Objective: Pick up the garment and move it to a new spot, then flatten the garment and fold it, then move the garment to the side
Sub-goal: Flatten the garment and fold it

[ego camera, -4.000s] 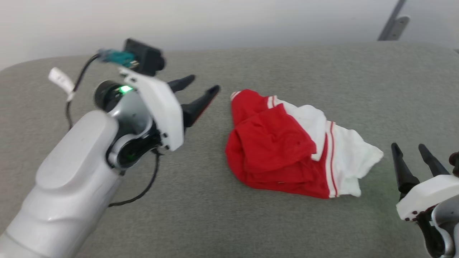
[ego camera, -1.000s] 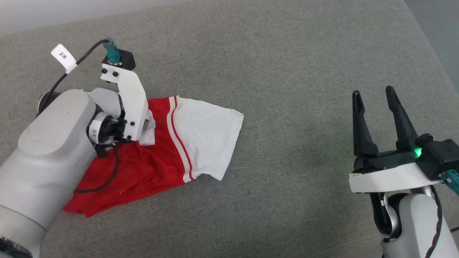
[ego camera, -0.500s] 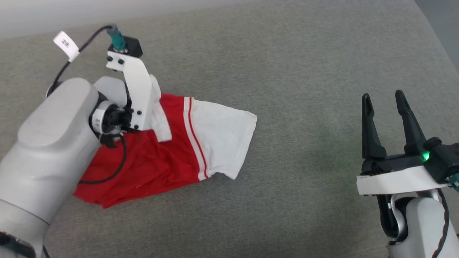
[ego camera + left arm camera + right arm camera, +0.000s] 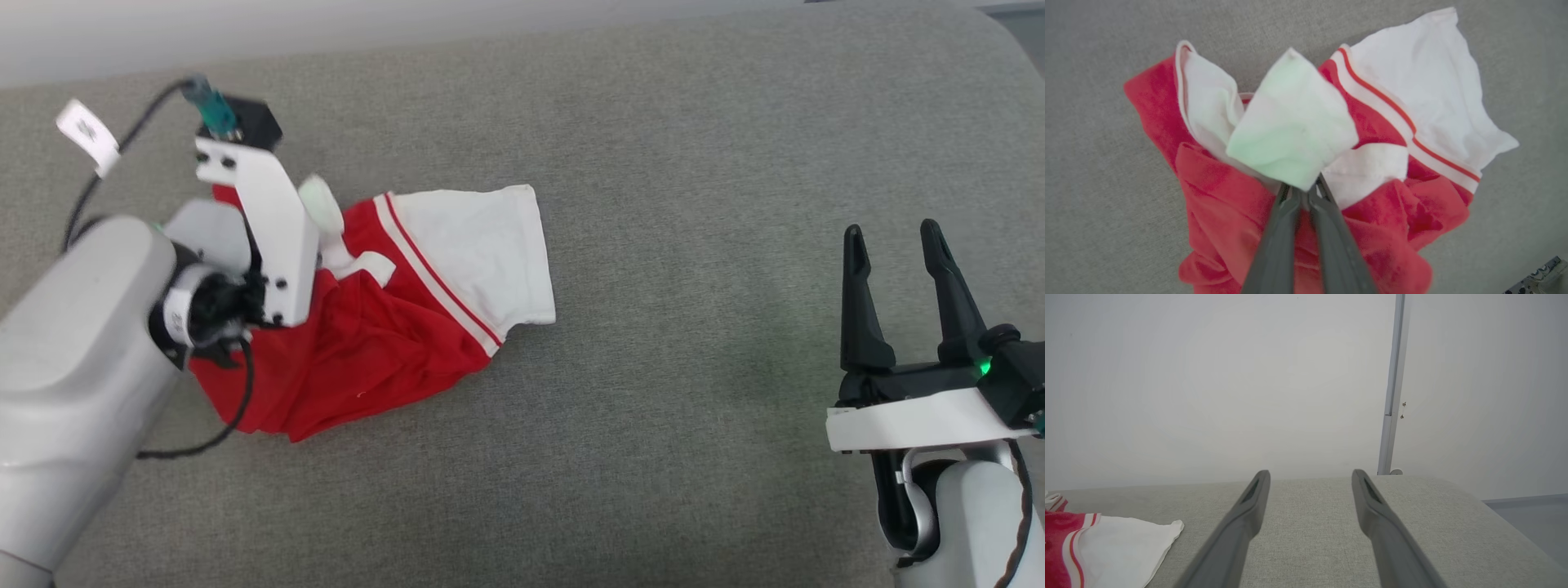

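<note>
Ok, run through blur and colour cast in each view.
Left wrist view: the white fold of the garment pinched in the left hand is out of focus and tinted green. Head view: the cable tag is smeared by motion. Right wrist view: flat, even light; the right hand looks soft-edged.

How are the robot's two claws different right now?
The left gripper is shut, pinching a white fold of the garment; the right gripper is open and holds nothing. The left gripper is right over the garment, while the right gripper is off to the side, apart from it. Both have two long dark fingers.
</note>
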Motion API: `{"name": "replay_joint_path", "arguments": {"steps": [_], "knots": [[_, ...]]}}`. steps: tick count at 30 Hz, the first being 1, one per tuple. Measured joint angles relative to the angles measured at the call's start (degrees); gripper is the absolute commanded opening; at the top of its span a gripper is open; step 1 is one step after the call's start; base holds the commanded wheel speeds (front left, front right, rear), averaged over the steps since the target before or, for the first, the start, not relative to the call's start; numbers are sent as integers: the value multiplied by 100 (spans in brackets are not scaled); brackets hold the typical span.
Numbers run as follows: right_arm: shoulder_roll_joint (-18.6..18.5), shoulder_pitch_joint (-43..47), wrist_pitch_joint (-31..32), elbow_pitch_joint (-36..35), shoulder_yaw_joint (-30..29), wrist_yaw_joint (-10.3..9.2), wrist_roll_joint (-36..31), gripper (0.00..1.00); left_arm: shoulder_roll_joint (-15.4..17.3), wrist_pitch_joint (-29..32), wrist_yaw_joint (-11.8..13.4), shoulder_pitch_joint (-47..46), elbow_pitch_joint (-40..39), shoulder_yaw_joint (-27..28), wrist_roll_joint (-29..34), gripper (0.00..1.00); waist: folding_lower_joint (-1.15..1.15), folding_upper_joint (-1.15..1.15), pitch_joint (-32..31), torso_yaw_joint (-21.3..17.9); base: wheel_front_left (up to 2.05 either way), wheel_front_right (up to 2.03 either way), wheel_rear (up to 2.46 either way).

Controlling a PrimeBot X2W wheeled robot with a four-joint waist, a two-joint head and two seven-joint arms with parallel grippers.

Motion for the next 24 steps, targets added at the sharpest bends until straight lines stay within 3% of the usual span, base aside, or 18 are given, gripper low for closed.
{"name": "replay_joint_path", "arguments": {"steps": [1, 2, 4, 5, 6, 7, 8, 24], "knots": [[0, -7, 0, -2, 14, 0, 0, 100, -9, -15, 4, 43, 20, -29, 11, 0, 0, 0, 14, 12, 0, 0, 0], [0, -25, 0, -1, 24, 0, -1, 100, -24, -41, 5, 59, 56, -53, 21, 7, 0, 0, 28, 19, 0, 0, 0], [-1, -71, 0, 0, 40, 0, -7, 100, -90, -67, 22, 62, 156, -78, 31, 43, 0, 0, 55, 25, 0, 0, 0], [0, -82, 0, 3, 47, -1, -13, 100, -131, -113, 15, 62, 211, -98, 54, 48, 0, 0, 64, 26, 0, 0, 0], [0, -92, 0, 7, 57, 0, -13, 100, -174, -113, -4, 58, 289, -111, 63, 63, 0, 0, 69, 22, 0, 0, 0], [0, -101, 0, 11, 70, -1, -21, 100, -203, -109, -7, 53, 353, -131, 64, 88, 0, 0, 71, 17, 0, 0, 0], [-1, -110, 0, 12, 79, -1, -29, 100, -221, -103, -27, 41, 413, -167, 81, 100, 0, 0, 71, 11, 0, 0, 0], [-1, -68, 0, -10, 133, 0, -21, 100, -466, -114, -296, -717, 1085, -300, 370, 100, 0, 0, 189, -188, 0, 0, 0]]}}
